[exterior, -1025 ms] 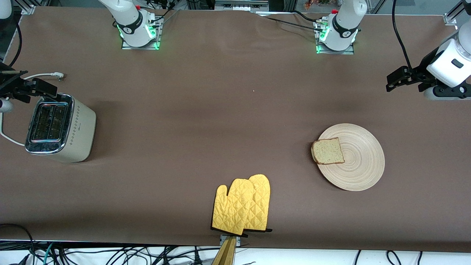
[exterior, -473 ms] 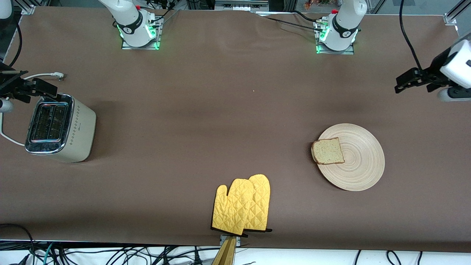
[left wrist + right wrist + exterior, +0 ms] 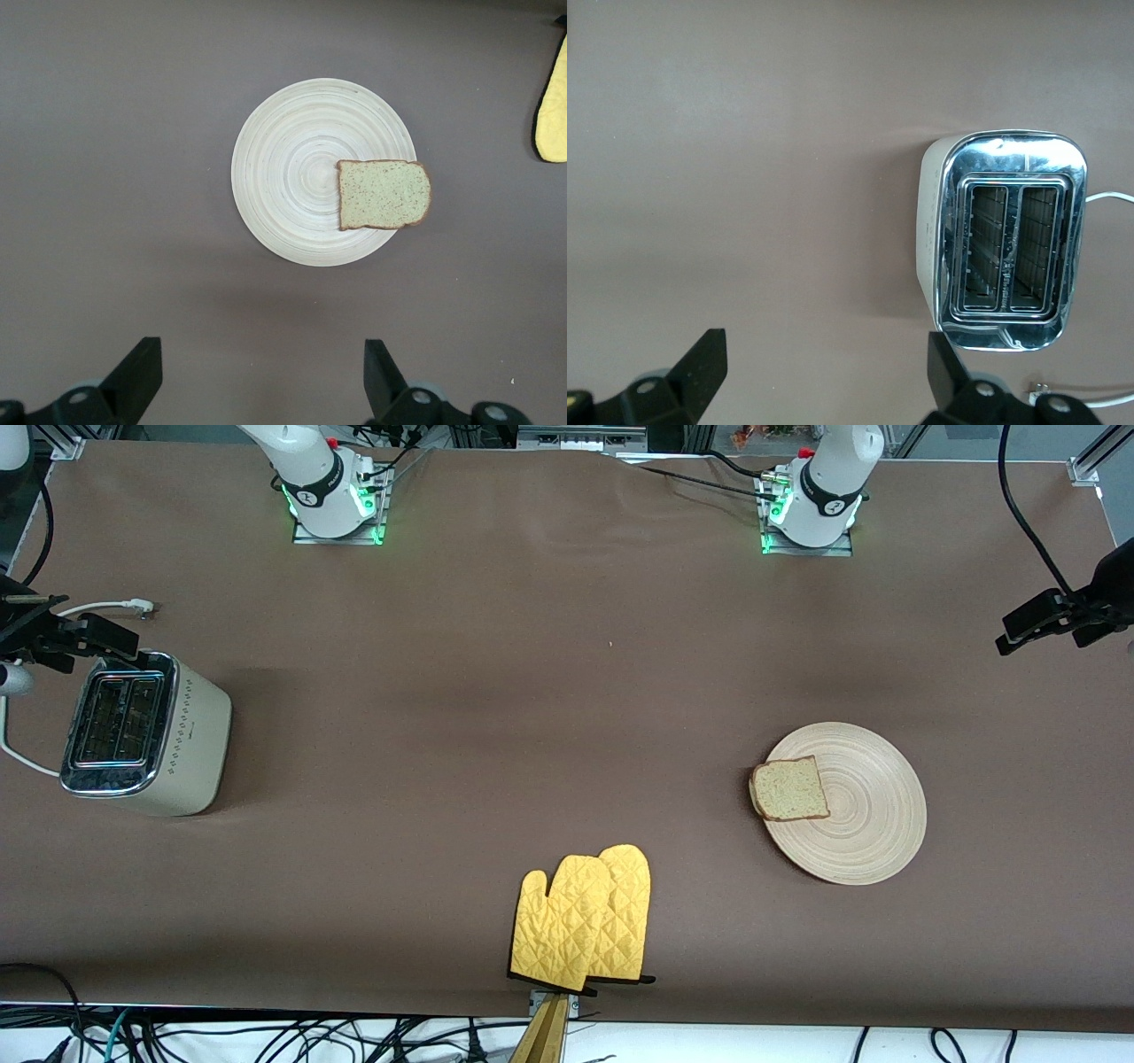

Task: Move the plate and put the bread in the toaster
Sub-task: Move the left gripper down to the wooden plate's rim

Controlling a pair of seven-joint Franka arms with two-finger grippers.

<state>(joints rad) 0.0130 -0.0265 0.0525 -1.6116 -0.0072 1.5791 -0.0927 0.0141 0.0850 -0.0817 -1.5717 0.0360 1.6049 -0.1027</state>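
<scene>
The plate [image 3: 846,803] lies on the counter [image 3: 496,717] toward the left arm's end, with the bread [image 3: 788,789] at its 9 o'clock rim in the front view, crust overhanging slightly. The toaster [image 3: 142,732] stands upright toward the right arm's end, both slots empty. 2 yellow oven mitts [image 3: 580,918] lie at the counter's near edge.

The front view shows both grippers' fingers. The left wrist view shows the left gripper [image 3: 257,381] with fingers spread wide, empty, over bare counter beside the plate. The right wrist view shows the right gripper [image 3: 824,376] equally wide, empty, beside the toaster.

Against the earlier frame, the left arm has drawn outward toward the counter's end; the right arm waits unchanged.
</scene>
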